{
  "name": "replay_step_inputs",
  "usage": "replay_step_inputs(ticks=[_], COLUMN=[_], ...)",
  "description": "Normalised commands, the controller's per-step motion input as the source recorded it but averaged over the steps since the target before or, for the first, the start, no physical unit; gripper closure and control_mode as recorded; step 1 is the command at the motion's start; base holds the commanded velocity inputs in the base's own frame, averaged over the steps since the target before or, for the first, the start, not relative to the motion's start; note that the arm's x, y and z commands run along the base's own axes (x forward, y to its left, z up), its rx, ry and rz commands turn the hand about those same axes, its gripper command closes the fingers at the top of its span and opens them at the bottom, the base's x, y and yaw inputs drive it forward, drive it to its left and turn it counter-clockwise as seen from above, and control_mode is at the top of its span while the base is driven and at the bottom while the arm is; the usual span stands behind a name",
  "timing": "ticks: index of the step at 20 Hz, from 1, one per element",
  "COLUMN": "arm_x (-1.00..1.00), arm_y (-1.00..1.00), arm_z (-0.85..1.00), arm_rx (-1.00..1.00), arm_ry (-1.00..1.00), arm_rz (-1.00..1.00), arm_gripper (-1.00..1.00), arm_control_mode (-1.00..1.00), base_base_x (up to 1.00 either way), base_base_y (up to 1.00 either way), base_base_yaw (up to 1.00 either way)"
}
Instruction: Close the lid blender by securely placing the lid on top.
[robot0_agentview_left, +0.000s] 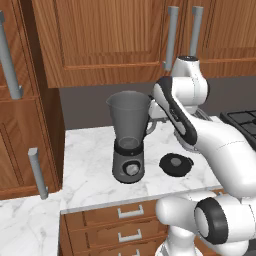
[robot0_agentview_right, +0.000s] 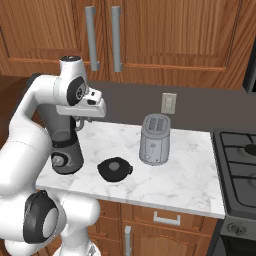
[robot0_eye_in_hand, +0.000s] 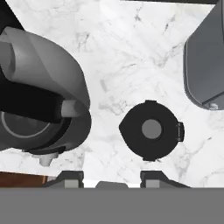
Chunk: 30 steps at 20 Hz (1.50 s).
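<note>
The blender (robot0_agentview_left: 129, 140) stands on the marble counter (robot0_agentview_left: 90, 165), a translucent grey jar with an open mouth on a dark base (robot0_agentview_right: 65, 160). The lid (robot0_agentview_left: 175, 163), a flat black disc with a centre knob, lies on the counter to the blender's right (robot0_agentview_right: 115, 169). My gripper (robot0_agentview_right: 80, 125) hangs high over the counter, right beside the upper part of the jar. From the hand view, the lid (robot0_eye_in_hand: 151, 130) lies straight below, just ahead of the fingertips (robot0_eye_in_hand: 151, 178), with the blender (robot0_eye_in_hand: 39, 100) at the left. The gripper (robot0_eye_in_hand: 111, 179) is open and holds nothing.
A boxy silver toaster (robot0_agentview_right: 155, 139) stands on the counter right of the lid, also at the hand view's right edge (robot0_eye_in_hand: 205, 65). A black stove (robot0_agentview_right: 240, 165) borders the counter on the right. Wooden cabinets (robot0_agentview_left: 115, 35) hang overhead, and drawers (robot0_agentview_left: 125, 225) front the counter below.
</note>
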Motion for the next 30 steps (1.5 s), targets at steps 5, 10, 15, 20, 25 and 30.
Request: replay_step_inputs(ticks=[5, 10, 15, 20, 25, 30], arm_x=[0.0, -0.09, -0.02, 0.08, 0.29, 0.09], arm_y=[-0.35, -0.94, -0.52, -0.03, 0.01, 0.0], arm_z=[-0.37, -0.16, -0.4, -0.69, -0.78, -0.6], arm_rx=[0.01, 0.08, 0.01, -0.05, -0.06, -0.01], arm_ry=[0.0, 0.0, 0.13, 0.26, 0.28, 0.11], arm_rz=[0.0, 0.0, 0.0, 0.0, 0.0, 0.0], arm_gripper=[-1.0, -1.0, -1.0, -1.0, -1.0, -1.0], arm_control_mode=[-1.0, -1.0, -1.0, -1.0, -1.0, -1.0], base_base_x=[0.0, 0.0, 0.0, 0.0, 0.0, 0.0], base_base_y=[0.0, 0.0, 0.0, 0.0, 0.0, 0.0], base_base_yaw=[0.0, 0.0, 0.0, 0.0, 0.0, 0.0])
